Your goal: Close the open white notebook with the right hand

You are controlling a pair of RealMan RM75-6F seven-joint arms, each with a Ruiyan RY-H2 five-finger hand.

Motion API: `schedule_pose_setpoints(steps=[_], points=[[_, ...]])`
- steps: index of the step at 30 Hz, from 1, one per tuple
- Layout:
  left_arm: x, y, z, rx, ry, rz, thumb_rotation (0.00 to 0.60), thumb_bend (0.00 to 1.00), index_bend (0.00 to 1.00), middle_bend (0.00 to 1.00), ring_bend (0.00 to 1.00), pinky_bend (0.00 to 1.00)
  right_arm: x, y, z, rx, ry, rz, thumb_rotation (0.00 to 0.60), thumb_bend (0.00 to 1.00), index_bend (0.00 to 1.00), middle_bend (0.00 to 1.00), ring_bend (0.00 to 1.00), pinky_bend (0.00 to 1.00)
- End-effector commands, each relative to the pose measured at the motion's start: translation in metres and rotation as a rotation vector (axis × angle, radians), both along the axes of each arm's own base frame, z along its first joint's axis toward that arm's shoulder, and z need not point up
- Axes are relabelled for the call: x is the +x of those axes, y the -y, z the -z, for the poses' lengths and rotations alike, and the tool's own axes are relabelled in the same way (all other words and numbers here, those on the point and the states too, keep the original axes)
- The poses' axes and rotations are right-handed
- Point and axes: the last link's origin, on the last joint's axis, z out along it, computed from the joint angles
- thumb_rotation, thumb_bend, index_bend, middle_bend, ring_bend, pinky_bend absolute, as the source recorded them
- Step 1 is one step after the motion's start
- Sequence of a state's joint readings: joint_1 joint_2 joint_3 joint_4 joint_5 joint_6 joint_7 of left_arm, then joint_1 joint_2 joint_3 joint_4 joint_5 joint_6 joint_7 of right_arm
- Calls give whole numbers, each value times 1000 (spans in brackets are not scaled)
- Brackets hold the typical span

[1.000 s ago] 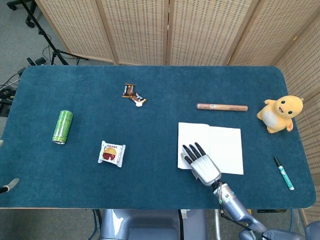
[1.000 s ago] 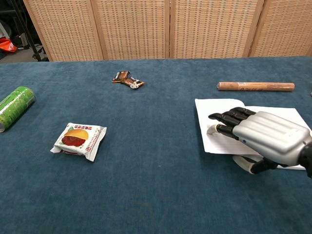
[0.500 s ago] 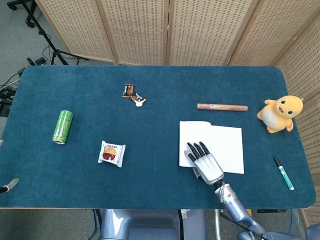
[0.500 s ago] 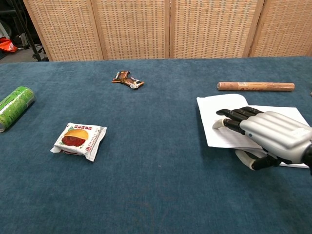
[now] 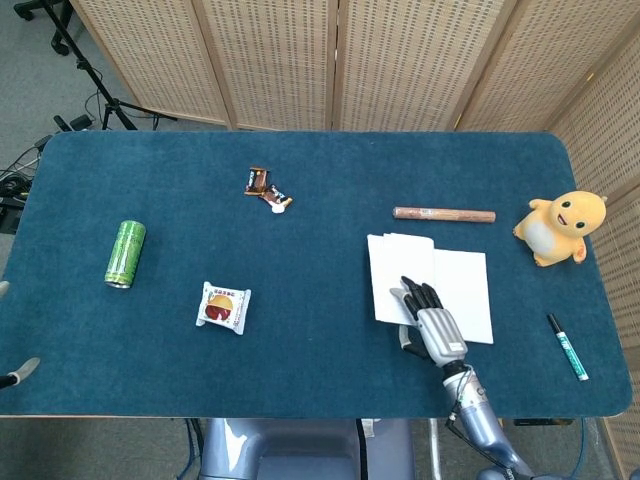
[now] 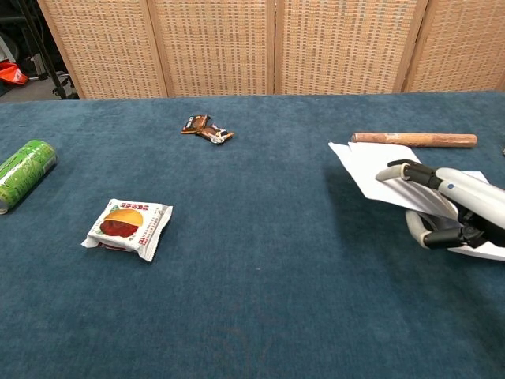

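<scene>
On the far left of the blue table (image 5: 320, 390) lies a green can (image 5: 125, 253) on its side, well apart from everything else. Right of it, nearer the front edge, sits a small snack packet (image 5: 223, 306), and farther back a pair of candy wrappers (image 5: 267, 189) lie touching each other. None of these is near the task's thing.

The white notebook (image 5: 465, 290) lies right of centre, near the front edge. Its left page is raised off the table and tilted toward the spine; the chest view shows it slanting up, clear of the cloth. The right hand (image 5: 434, 321) is at the notebook's front edge with its fingers (image 6: 404, 172) held together over the lifted page and the thumb curled beneath, so the page sits pinched between them. The left hand's fingertips show at the left edge of the head view.

Behind the notebook, just apart from its far edge, lies a wooden rolling stick (image 5: 444, 214). Farther right sits a yellow plush duck (image 5: 561, 227), and near the front right corner lies a green marker (image 5: 567, 346). Nothing lies on the right page.

A second ago the notebook lay flat and open with the right hand resting palm-down on the left page; since then the hand has risen and turned, and that page has come up with it. The other things have stayed put.
</scene>
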State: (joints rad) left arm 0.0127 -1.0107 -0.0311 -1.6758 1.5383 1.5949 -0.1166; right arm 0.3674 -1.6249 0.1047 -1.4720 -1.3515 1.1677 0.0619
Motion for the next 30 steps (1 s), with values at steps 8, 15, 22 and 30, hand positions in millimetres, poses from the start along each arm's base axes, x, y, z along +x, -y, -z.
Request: schedule_pose_setpoints(steps=[8, 15, 22, 30], points=[[0, 0, 1, -3, 2, -1, 600, 0, 0, 0, 0, 0, -16, 0, -14, -18, 383, 327, 600, 939, 138, 0, 0, 0], [1, 0, 3, -10, -4, 0, 600, 0, 0, 0, 0, 0, -27, -7, -14, 13, 442, 453, 600, 1000, 138, 0, 0, 0], [0, 0, 2, -6, -1, 0, 600, 0, 0, 0, 0, 0, -35, -6, -14, -60, 484, 541, 600, 998, 8, 0, 0, 0], [0, 0, 2, -9, 1, 1, 600, 0, 0, 0, 0, 0, -46, 5, -28, -227, 554, 613, 600, 782, 0, 0, 0, 0]])
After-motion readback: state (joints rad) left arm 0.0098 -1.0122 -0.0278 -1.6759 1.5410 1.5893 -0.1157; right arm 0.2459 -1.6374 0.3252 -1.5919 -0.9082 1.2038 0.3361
